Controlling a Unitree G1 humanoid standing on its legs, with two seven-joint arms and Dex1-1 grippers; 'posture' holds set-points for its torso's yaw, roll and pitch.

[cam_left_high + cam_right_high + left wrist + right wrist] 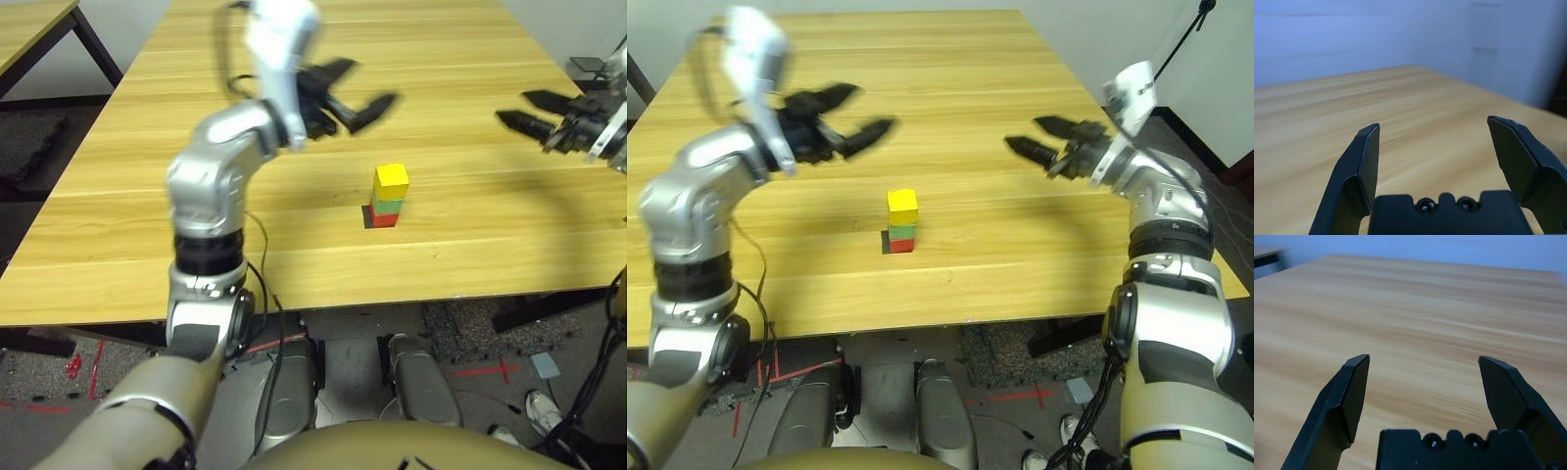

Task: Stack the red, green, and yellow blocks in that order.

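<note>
A small tower stands near the middle of the table: the red block [901, 245] at the bottom, the green block [902, 232] on it and the yellow block [902, 205] on top. My left gripper [860, 111] hovers open above the table, behind and to the left of the tower, holding nothing. Off to the right of the tower, my right gripper [1029, 138] is also raised and open, with empty fingers. Both wrist views show spread black fingers [1364, 161] [1349, 391] over bare wood.
The wooden table [950, 88] stretches far behind the tower. A second table's corner [29, 24] stands at the far left. A black stand base [588, 65] sits beyond the right edge. Cables and red floor marks lie below the front edge.
</note>
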